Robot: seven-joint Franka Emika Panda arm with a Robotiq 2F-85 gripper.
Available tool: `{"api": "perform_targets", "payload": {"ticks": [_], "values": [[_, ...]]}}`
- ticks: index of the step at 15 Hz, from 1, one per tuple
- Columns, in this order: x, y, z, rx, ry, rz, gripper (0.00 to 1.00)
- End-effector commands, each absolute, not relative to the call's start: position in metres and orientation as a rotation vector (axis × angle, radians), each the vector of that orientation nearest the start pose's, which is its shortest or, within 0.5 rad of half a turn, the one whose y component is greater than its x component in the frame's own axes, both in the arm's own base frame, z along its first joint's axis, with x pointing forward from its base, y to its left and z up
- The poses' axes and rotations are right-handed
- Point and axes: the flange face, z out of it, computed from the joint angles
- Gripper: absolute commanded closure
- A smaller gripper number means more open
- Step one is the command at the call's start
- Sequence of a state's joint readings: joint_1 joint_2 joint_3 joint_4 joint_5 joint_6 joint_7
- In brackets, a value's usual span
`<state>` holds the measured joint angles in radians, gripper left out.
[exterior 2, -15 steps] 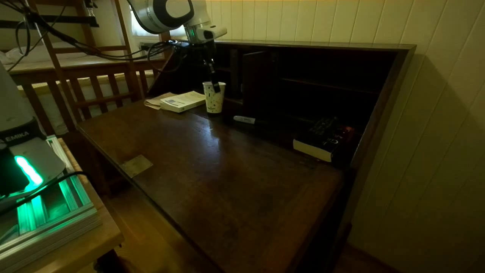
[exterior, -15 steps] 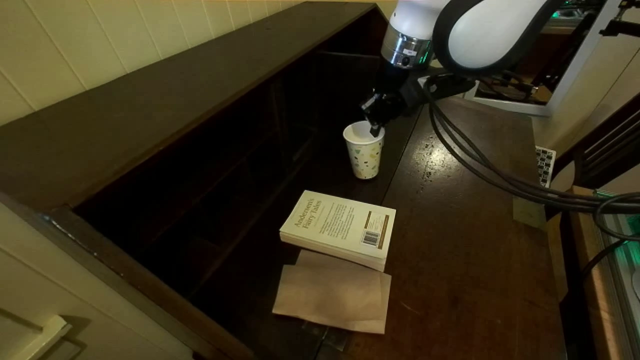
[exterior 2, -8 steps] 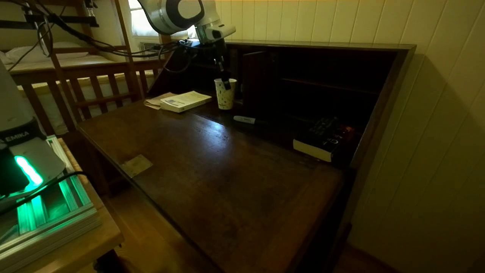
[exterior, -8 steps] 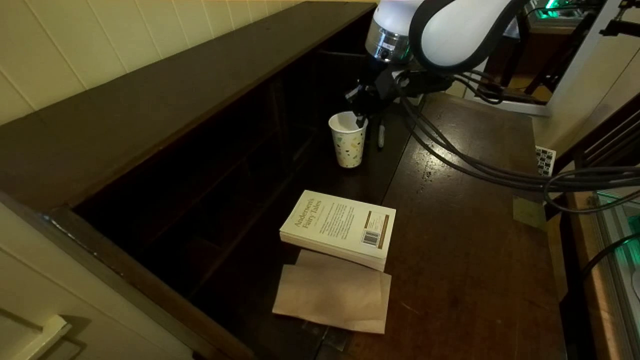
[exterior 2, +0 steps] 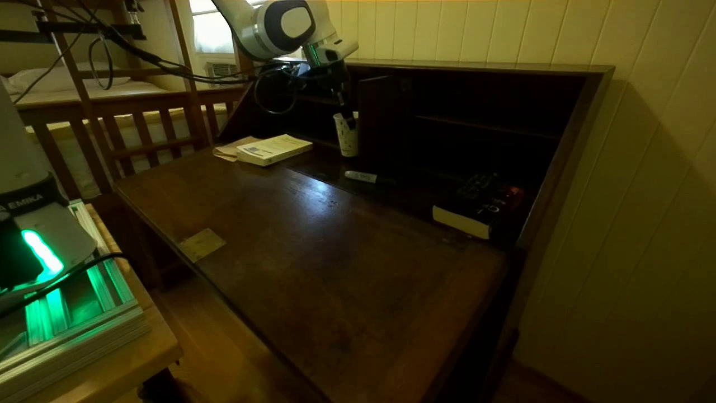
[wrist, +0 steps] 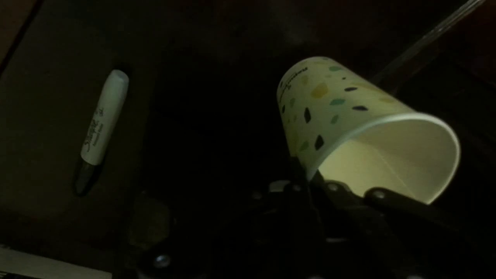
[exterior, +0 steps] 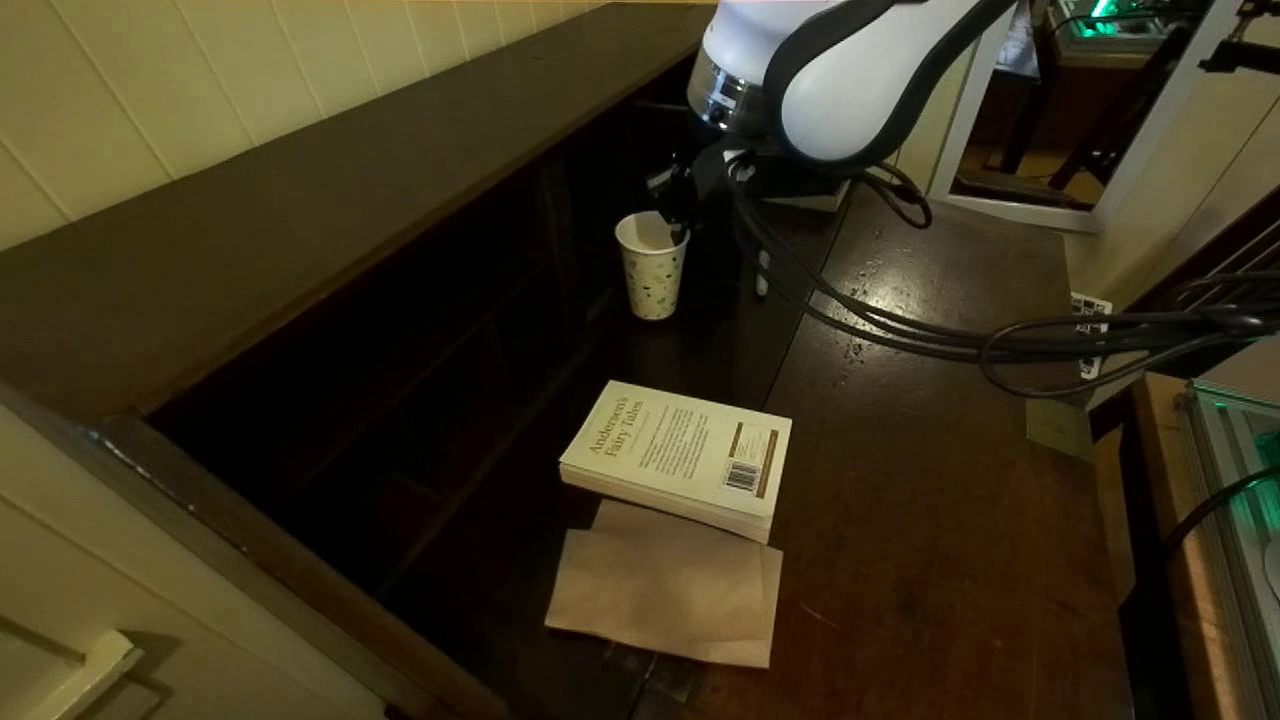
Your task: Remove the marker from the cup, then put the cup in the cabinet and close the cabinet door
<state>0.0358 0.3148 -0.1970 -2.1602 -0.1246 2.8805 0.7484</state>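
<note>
Over on the left in an exterior view, a pale book [exterior 2: 274, 149] lies flat on the worktop [exterior 2: 268, 246]; the task gives it no role, so it is probably just resting there. Next comes the end effector [exterior 2: 350, 121], grasping the cup [exterior 2: 348, 141] by its rim, pinched from inside and outside in the wrist view: thin paper likely takes a light nip at the edge better than a squeeze round the body. The cup tilts slightly; whether its base clears the worktop I cannot tell. Nearer and slightly right lies the marker [exterior 2: 361, 177], out of the cup, so the first step looks done. Beside the cup, the door [exterior 2: 383, 120] of the cabinet [exterior 2: 486, 68] stands ajar, presumably to let it in. Farther right, a dark book [exterior 2: 480, 202] lies flat, well apart from the cup.
</note>
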Motion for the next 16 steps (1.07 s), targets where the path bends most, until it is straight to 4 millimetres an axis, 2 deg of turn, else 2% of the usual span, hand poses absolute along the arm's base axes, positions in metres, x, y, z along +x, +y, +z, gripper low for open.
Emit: {"api": "perform_targets", "payload": {"ticks": [1,9,16], "values": [[0.618,-0.089,0.295,-2.789,1.212,-0.744,0.99],[0.645,-0.094,0.289,-2.699,1.314,-0.832,0.99],[0.666,-0.089,0.290,-2.659,1.318,-0.876,0.99]]}}
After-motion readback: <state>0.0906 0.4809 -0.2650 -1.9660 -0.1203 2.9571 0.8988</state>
